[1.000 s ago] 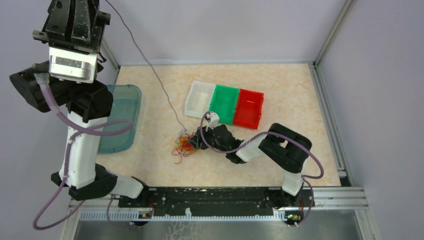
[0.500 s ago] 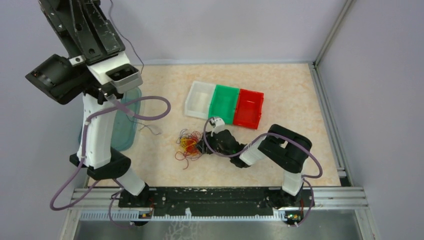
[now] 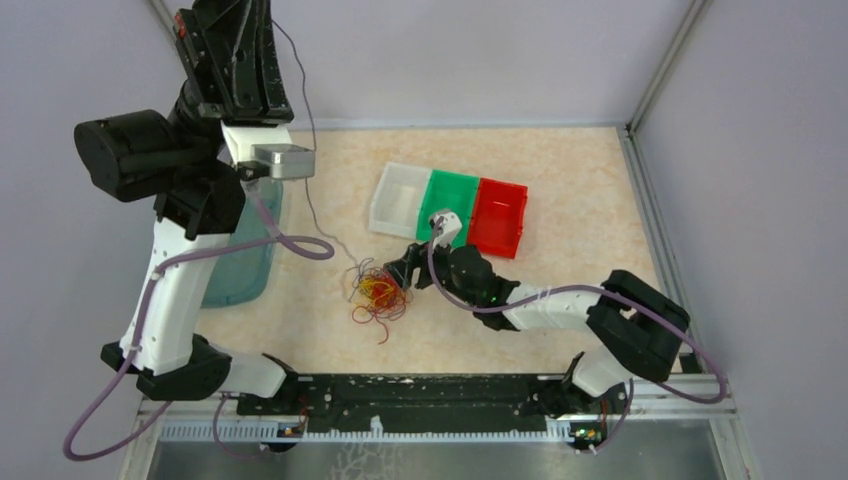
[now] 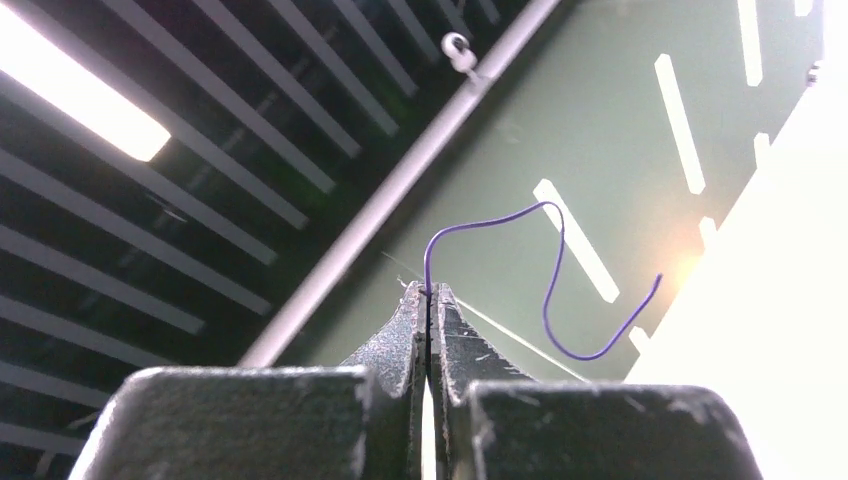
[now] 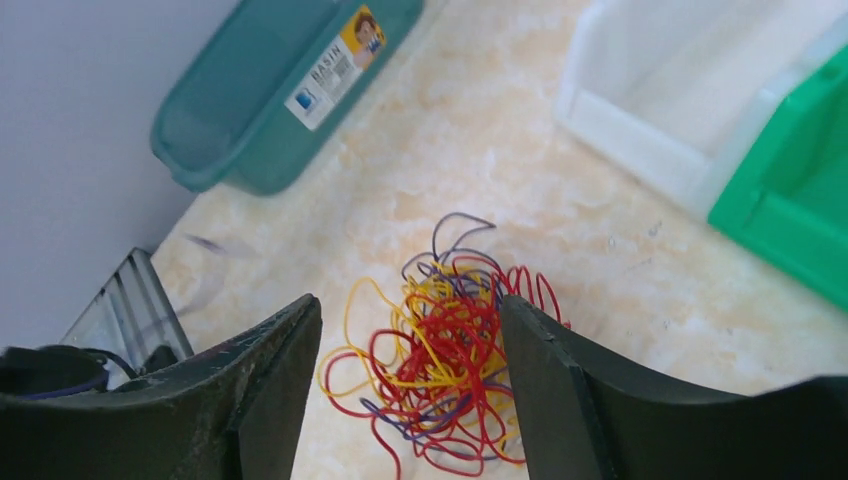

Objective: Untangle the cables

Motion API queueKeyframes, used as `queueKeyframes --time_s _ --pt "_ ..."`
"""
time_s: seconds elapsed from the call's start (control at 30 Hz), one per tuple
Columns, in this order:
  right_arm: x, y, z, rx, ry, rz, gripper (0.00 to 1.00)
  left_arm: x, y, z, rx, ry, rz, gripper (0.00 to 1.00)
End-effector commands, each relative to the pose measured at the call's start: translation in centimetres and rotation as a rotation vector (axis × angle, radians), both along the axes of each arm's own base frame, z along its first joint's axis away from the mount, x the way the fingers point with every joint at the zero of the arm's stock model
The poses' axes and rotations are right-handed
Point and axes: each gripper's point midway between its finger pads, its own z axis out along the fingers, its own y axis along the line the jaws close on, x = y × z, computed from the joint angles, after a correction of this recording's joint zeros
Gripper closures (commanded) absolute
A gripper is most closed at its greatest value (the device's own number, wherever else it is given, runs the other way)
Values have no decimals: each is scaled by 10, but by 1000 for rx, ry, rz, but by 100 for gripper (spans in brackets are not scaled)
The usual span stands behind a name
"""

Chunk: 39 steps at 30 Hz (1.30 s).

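Note:
A tangle of red, yellow and purple cables (image 3: 378,292) lies on the table in front of the bins. My left gripper (image 3: 255,20) is raised high at the back left, shut on one end of a thin purple cable (image 3: 312,205) that hangs free of the tangle. In the left wrist view the gripper (image 4: 430,290) pinches that purple cable (image 4: 545,270), whose free end curls above the tips. My right gripper (image 3: 400,274) hovers at the tangle's right edge. In the right wrist view it (image 5: 408,305) is open and empty, with the tangle (image 5: 450,350) between its fingers.
White (image 3: 400,198), green (image 3: 450,205) and red (image 3: 498,215) bins stand in a row behind the tangle. A teal basin (image 3: 255,262) sits at the left, partly hidden by my left arm, and it also shows in the right wrist view (image 5: 280,90). Walls enclose the table.
My left arm dropped, then rose again and turned, still holding the purple cable, which now hangs slack. My right arm has stretched out, and its gripper sits above the tangle's right side.

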Motion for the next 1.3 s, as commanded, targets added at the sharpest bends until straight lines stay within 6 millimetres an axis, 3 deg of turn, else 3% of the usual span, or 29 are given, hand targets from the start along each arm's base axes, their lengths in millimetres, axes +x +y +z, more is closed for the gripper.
queueKeyframes --time_s 0.0,0.27,0.4,0.57,0.87,1.27 --pt "6 3 63 41 -127 -10 32 36 -8 -15 36 237 -9 100" --pt "33 -13 116 87 -207 -82 31 77 -23 -59 61 463 -40 100" --pt "54 -32 119 57 -193 -172 31 99 -33 -85 72 522 -28 100" --pt "73 -50 110 4 -158 -242 33 125 -41 -103 59 569 1 100" --pt "87 -81 95 -92 -96 -358 35 164 -44 -107 7 554 70 100" --pt "80 -98 86 -90 -70 -382 36 179 -43 -85 -16 485 88 100"
